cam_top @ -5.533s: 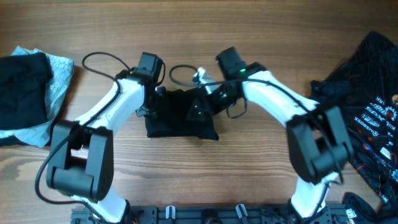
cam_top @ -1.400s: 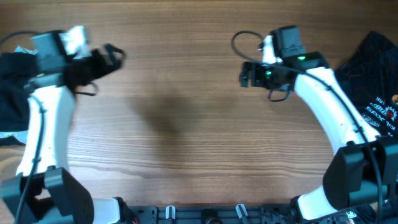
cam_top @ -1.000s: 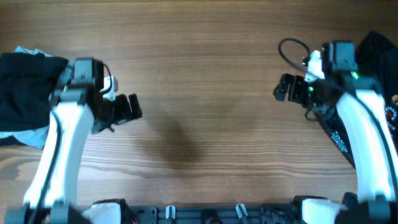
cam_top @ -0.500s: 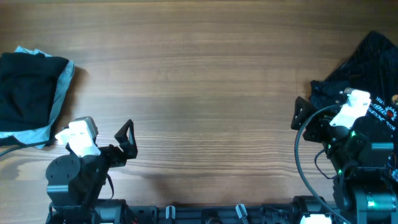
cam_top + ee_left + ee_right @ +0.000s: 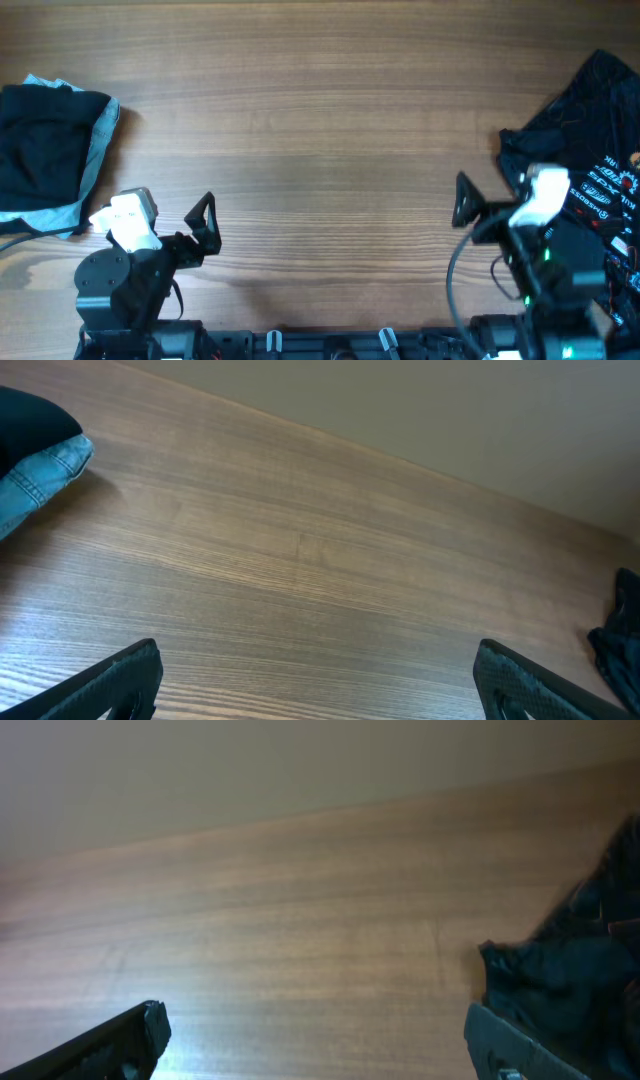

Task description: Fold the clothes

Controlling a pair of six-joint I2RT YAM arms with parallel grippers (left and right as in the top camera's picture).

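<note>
A stack of folded clothes (image 5: 40, 150), black on top of a light blue denim piece, lies at the table's left edge. Its corner also shows in the left wrist view as the denim (image 5: 40, 475). An unfolded heap of black clothes with white print (image 5: 585, 150) lies at the right edge, and the right wrist view catches this black heap (image 5: 570, 970). My left gripper (image 5: 200, 225) is pulled back to the front left, open and empty (image 5: 320, 690). My right gripper (image 5: 465, 200) is at the front right, just left of the heap, open and empty (image 5: 315, 1050).
The wooden table (image 5: 320, 130) stretches between the two piles. The arms' bases and a black rail (image 5: 330, 345) sit along the front edge.
Both arms have drawn back from the table's middle to the front edge. In the last half second the right gripper shifted a little left; the left arm stayed still.
</note>
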